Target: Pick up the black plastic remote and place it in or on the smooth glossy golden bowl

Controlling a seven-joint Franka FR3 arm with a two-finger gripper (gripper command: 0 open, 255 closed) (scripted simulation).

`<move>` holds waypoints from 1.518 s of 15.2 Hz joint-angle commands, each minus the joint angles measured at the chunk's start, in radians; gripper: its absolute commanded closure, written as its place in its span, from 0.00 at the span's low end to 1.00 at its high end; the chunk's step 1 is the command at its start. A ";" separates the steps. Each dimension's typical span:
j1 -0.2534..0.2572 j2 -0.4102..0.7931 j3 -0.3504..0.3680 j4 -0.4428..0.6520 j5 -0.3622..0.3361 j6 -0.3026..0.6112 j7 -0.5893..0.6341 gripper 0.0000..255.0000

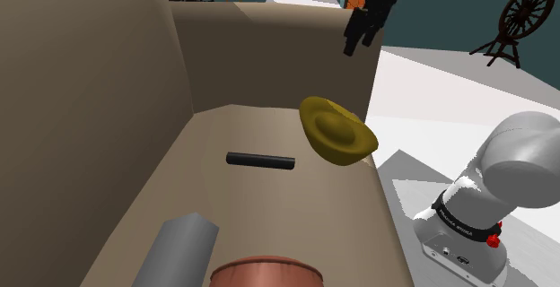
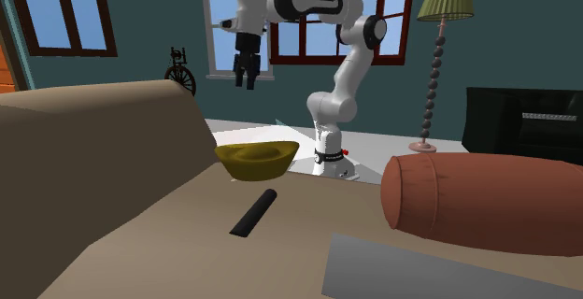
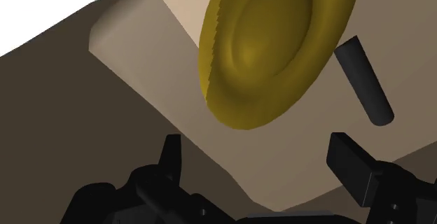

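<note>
Shoulder view, largest item first: a beige sofa (image 1: 296,213) carries all the task items on its seat. The white arm (image 2: 346,73) rises from its stand beyond the seat's open edge. A reddish-brown bolster cushion (image 2: 486,199) and a grey slab (image 2: 420,269) lie at the seat's near end, well apart from the work.

The golden bowl (image 1: 336,131) sits at the seat's edge nearest the stand and appears to overhang it slightly. The black remote (image 1: 260,160) lies flat on the seat at about 8 o'clock from the bowl, near it but not touching.

The hand (image 2: 246,80) hangs high above the sofa, at about 1 o'clock from the bowl in the shoulder view. Its fingers are spread and nothing is between them.

Risks, as judged:
- The remote is slim and low. A grip along its length would fail to span it, so the fingers must close across the narrow width.
- One end of the remote lies close to the bowl. A finger descending there could nudge the bowl off the edge.
- The bowl is shallow, so a remote released off-centre may tip out over the rim.

Orientation: in the shoulder view the remote's long axis runs roughly 9 to 3 o'clock, with the 3 o'clock end towards the bowl. In the second exterior view it runs 7 to 1 o'clock.
</note>
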 commanded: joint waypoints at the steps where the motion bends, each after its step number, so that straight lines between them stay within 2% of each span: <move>1: 0.021 0.044 0.015 -0.011 0.011 0.042 -0.014 0.00; 13: 0.133 0.354 0.111 -0.005 0.059 0.268 -0.100 0.00; 23: 0.216 0.638 0.199 0.066 0.054 0.414 -0.155 0.00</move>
